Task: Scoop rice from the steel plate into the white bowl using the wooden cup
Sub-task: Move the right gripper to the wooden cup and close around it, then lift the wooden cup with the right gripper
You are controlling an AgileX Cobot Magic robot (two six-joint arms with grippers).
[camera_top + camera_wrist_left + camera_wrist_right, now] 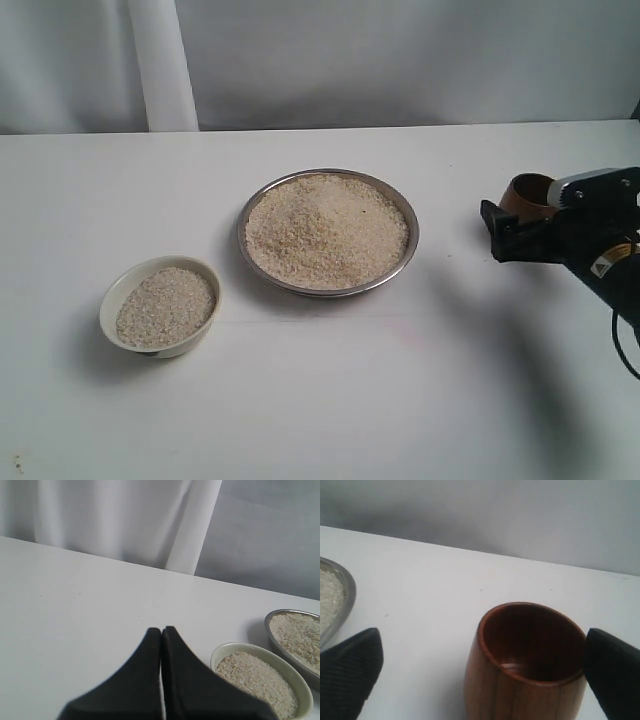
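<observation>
Near the middle of the white bench (400,400) sits the steel plate (412,240), heaped almost rim to rim with rice (325,232), the mound a little higher toward the back. Closer to the front edge and off to the left, apart from the plate, stands the white bowl (112,300), filled with more rice nearly up to its thick rim.

Over by the right edge, well apart from the plate, the wooden cup (527,195) stands upright on the bench. Its wrist view looks into the mouth, where only dark, bare wood shows. The right claw (482,675) is spread wide around it, one finger just beside the rim and the other clearly apart from the cup's wall, so nothing is gripped.

The left claw (161,645) shows only in its own wrist view. Its two black fingers are pressed together with nothing between them, and the bowl and the plate's rim lie just beyond.
</observation>
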